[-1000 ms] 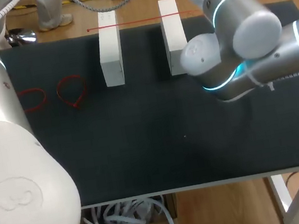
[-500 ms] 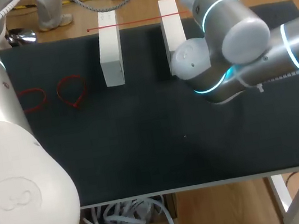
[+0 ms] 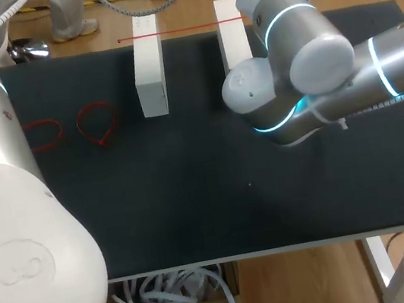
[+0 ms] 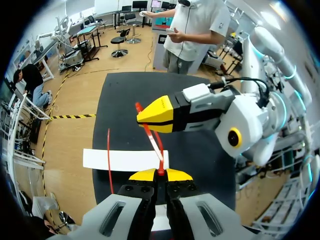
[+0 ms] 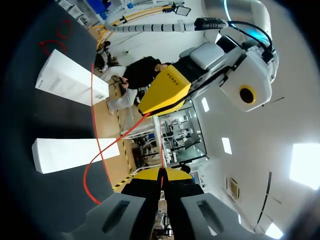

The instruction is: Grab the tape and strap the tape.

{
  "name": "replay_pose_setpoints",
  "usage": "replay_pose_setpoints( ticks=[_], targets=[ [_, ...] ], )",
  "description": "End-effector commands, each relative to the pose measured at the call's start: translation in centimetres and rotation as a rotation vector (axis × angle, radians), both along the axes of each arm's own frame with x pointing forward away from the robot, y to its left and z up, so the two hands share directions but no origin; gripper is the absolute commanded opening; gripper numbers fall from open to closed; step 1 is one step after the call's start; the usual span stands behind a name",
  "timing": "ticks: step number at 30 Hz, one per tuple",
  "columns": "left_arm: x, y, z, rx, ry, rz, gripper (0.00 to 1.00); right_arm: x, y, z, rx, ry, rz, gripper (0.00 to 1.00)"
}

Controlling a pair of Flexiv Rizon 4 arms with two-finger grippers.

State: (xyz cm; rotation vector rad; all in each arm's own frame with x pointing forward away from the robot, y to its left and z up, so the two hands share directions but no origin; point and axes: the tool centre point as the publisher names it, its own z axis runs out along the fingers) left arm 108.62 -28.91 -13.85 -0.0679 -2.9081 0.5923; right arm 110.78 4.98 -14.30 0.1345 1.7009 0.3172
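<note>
A thin red tape (image 3: pixel 175 30) lies stretched across the tops of two white blocks (image 3: pixel 149 71) near the table's far edge. In the left wrist view my left gripper (image 4: pixel 161 174) is shut on one end of the tape (image 4: pixel 152 142), which runs up to my right gripper (image 4: pixel 139 117) just ahead. In the right wrist view my right gripper (image 5: pixel 161 172) is shut on the tape (image 5: pixel 100 145), which curves in a loop past the blocks to my left gripper (image 5: pixel 143 111). The head view hides my right gripper's tips behind my right arm (image 3: pixel 300 43).
Two closed red tape loops (image 3: pixel 97 122) lie on the black table's left part. The second white block (image 3: pixel 233 39) stands right beside my right arm. My left arm's big white body (image 3: pixel 14 227) covers the table's near left corner.
My right arm has swung to the left, toward the right-hand white block. The tape across the blocks and the two loops have stayed in place.
</note>
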Motion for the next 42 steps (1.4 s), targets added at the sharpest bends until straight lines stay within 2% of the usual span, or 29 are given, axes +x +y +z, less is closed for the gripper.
replay_pose_setpoints(
  ticks=[1, 10, 18, 42],
  targets=[
    [0.01, -0.04, 0.05, 0.004, 0.002, 0.001, 0.0, -0.1, 0.2, 0.1, -0.006, 0.002, -0.007, 0.0],
    [0.01, -0.04, 0.05, 0.004, 0.002, 0.001, 0.0, -0.44, 0.03, 0.27, -0.063, -0.028, -0.018, 0.0],
    [0.01, -0.04, 0.05, 0.004, 0.002, 0.001, 0.0, -0.51, 0.15, 0.31, -0.08, -0.039, -0.027, 0.0],
    [0.01, -0.04, 0.05, 0.004, 0.002, 0.001, 0.0, -0.26, 0.34, 0.29, -0.087, -0.054, -0.074, 0.0]
  ],
)
